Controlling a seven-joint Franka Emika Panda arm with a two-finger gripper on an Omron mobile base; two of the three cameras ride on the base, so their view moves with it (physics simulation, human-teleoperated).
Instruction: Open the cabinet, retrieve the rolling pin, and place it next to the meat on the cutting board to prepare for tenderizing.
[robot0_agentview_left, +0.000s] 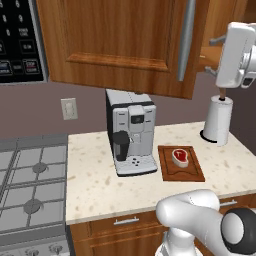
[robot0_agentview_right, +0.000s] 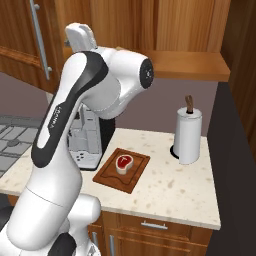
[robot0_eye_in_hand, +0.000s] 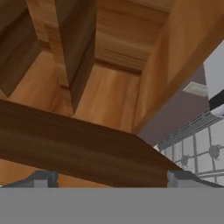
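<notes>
Hand view puts our gripper, spread wide and empty, at the cabinet shelf (pin unseen); we should search deeper.

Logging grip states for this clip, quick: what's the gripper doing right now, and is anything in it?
Gripper: open, fingers spread wide, holding nothing; it is up at the cabinet.

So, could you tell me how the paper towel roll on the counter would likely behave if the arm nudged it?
The paper towel roll stands tall and narrow on a small base, so a high push would probably tip it. It looks light, so a low nudge might slide it along the counter.
</notes>
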